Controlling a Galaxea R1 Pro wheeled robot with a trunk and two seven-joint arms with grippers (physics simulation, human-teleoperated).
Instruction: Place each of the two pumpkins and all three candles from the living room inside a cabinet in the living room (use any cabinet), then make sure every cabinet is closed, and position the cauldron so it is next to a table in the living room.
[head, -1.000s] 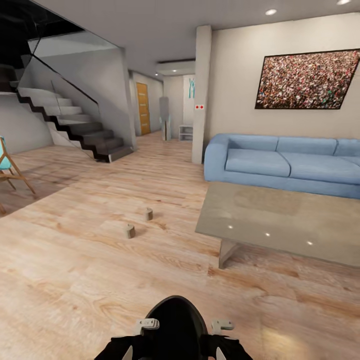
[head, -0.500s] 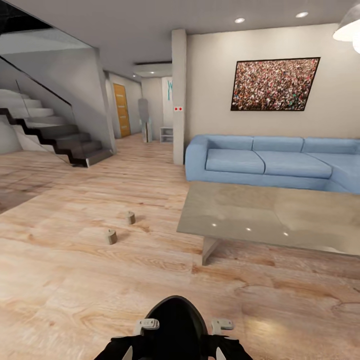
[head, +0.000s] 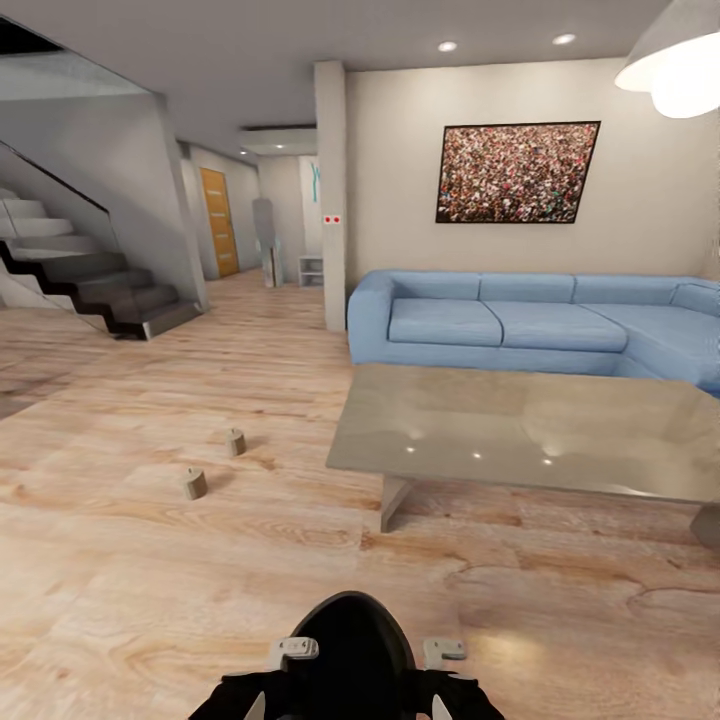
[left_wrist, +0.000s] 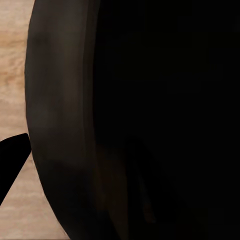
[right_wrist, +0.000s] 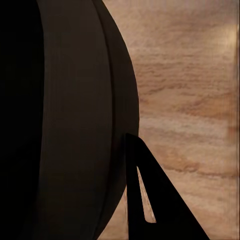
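Cauldron between both arms — candles beside table.

Two candles are sitting on the floor left of the desk, with the sofa lying behind it and the cauldron nearest, between both arms.

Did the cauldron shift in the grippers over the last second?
No. The cauldron sits at the same spot between the wrists in the head view; the room slid left because the camera turned.
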